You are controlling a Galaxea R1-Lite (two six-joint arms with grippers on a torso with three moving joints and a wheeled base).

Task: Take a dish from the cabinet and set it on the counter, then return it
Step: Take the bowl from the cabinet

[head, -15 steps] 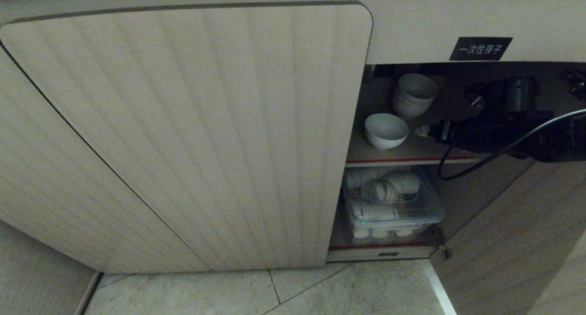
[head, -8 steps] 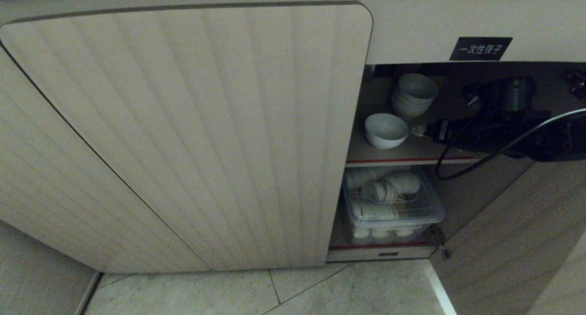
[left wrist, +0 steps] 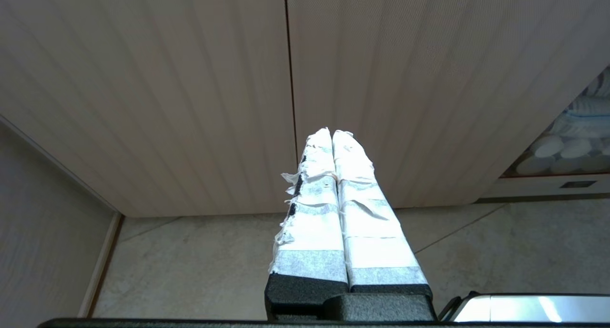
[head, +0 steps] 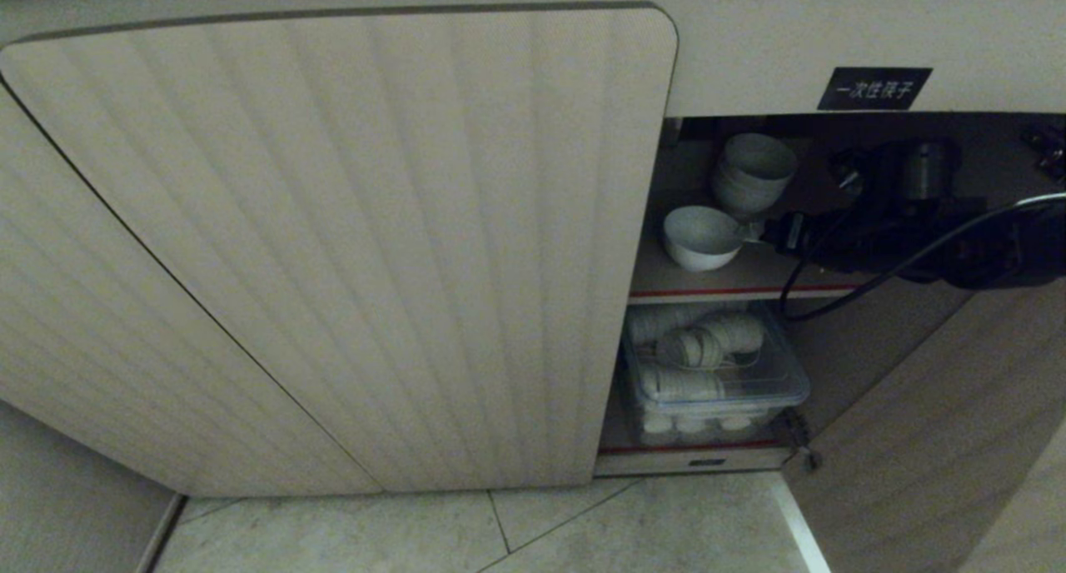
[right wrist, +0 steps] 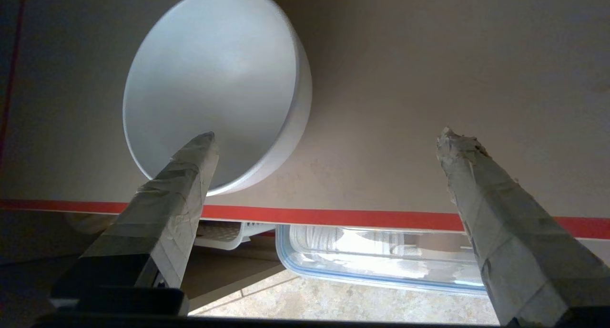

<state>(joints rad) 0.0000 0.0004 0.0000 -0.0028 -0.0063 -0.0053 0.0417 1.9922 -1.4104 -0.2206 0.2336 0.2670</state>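
Head view: the cabinet [head: 350, 248] has its fluted left door closed and the right compartment open. On the red-edged upper shelf [head: 733, 291] sits the dish [head: 702, 236], a small white bowl, upright, near the shelf's front edge & beside the closed door's edge. Behind the dish, deeper on the same shelf, is a stack of white bowls [head: 752, 176], close to the dish. Below the shelf, a clear lidded plastic box [head: 718, 379] w/ white round items inside fills the lower compartment. Right gripper [head: 756, 233] reaches in from the right at shelf level, tips just at the dish's right rim; its black cable [head: 874, 286] loops down in front of the shelf edge.

Right wrist view: the fingers [right wrist: 188, 175] stand spread wide, nothing between them; one finger overlaps the dish's [right wrist: 214, 80] rim in the view, contact can't be told. Red shelf strip and the box lid show beneath.

Left gripper [left wrist: 332, 133] hangs low before the closed doors, above the tiled floor [left wrist: 214, 266], fingers pressed together, holding nothing.

Black label [head: 874, 88] above the opening, white Chinese text: 一次性筷子.
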